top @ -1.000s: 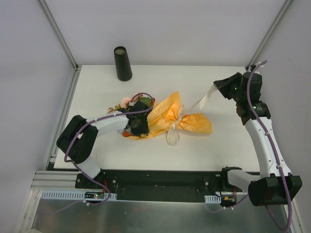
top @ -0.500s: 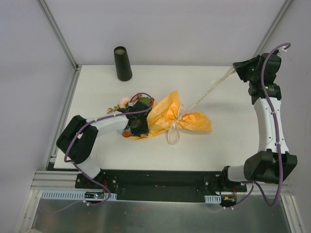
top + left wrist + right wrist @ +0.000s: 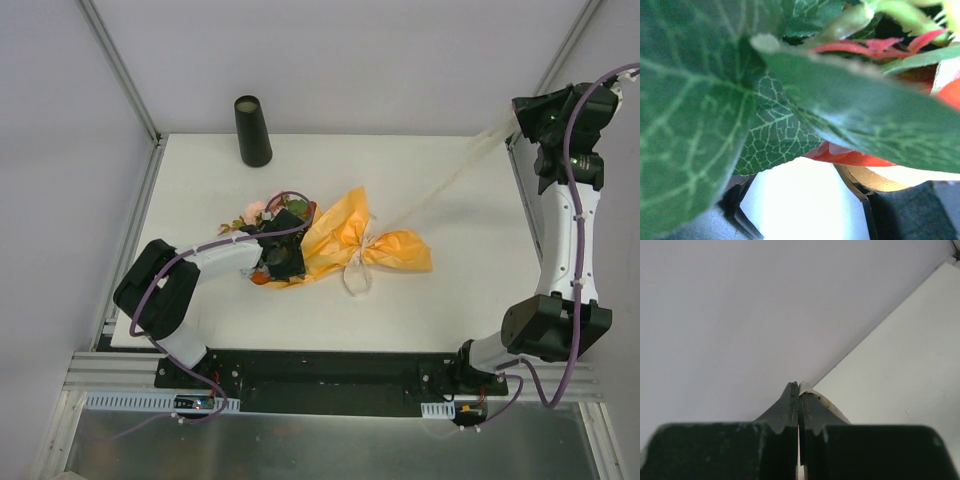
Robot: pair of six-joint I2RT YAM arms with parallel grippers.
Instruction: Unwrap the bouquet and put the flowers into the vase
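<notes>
Two grippers in top view: left gripper (image 3: 283,256) clamps bouquet (image 3: 365,240) at its flower end, mid-frame. Right gripper (image 3: 519,113), upper right, pinches ribbon (image 3: 440,185), taut. Upper left: vase (image 3: 253,130).
Left wrist: blurry leaves (image 3: 715,100) fill frame, fingers (image 3: 905,216) mostly hidden.
Right wrist: jaws closed tight on ribbon tip.

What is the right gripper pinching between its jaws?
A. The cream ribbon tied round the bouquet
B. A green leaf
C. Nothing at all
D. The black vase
A: the right gripper is shut on a cream ribbon that runs in a straight line down to the knot on the orange-wrapped bouquet.
</notes>
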